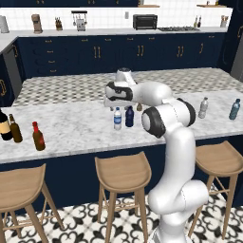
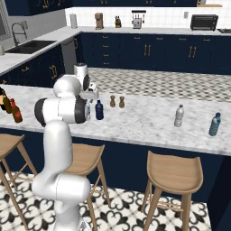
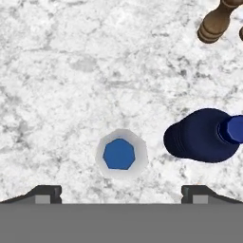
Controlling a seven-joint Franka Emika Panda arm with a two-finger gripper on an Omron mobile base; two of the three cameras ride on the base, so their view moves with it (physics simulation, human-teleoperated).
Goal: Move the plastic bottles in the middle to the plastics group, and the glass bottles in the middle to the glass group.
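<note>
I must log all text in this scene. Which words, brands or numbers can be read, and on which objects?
None can be read.
Clear water bottle: blue label, no legible print.
Red-capped bottle: red label, too small.
Wine bottle: cream label, blurred.

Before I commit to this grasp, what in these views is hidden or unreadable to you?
- Clear water bottle: in the right base view the arm's elbow covers it.
- Hand: in the hand view just the two fingertips rise at the bottom, set wide apart; in both base views its fingers are too small to read.
- Wine bottle: cut by the left edge of the left base view.
- Dark navy bottle: its cap runs off the hand view's right edge.
</note>
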